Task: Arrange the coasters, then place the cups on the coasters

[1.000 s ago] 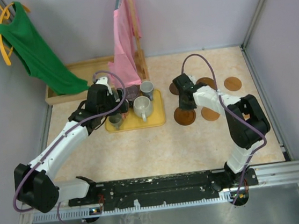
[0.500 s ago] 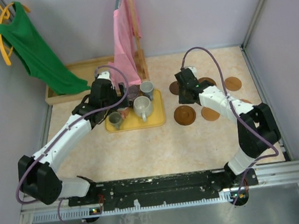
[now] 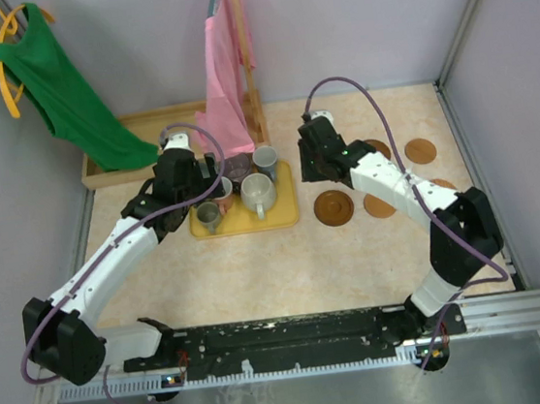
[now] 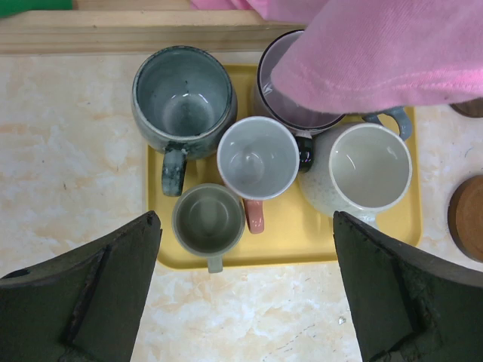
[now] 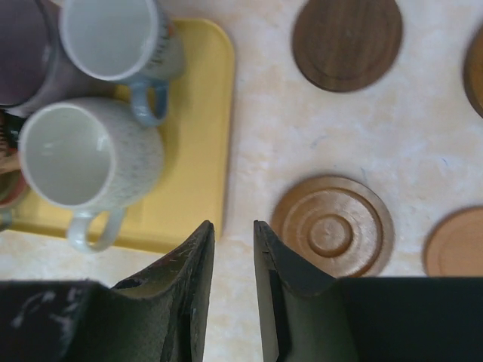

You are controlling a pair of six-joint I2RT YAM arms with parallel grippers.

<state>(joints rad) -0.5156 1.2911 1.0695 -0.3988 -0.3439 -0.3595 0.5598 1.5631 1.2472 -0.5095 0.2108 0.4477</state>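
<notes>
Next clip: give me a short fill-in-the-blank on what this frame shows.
All the cups stand on the ____ tray.
A ____ cloth drapes over the mauve cup.
The coasters carry ____ cups.
The left claw hangs above the tray, jaws ____.
Missing words: yellow; pink; no; open.

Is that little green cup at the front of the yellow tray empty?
Empty. The left wrist camera looks straight down into the green cup, upright on the yellow tray, and shows only its bare bottom.
</notes>
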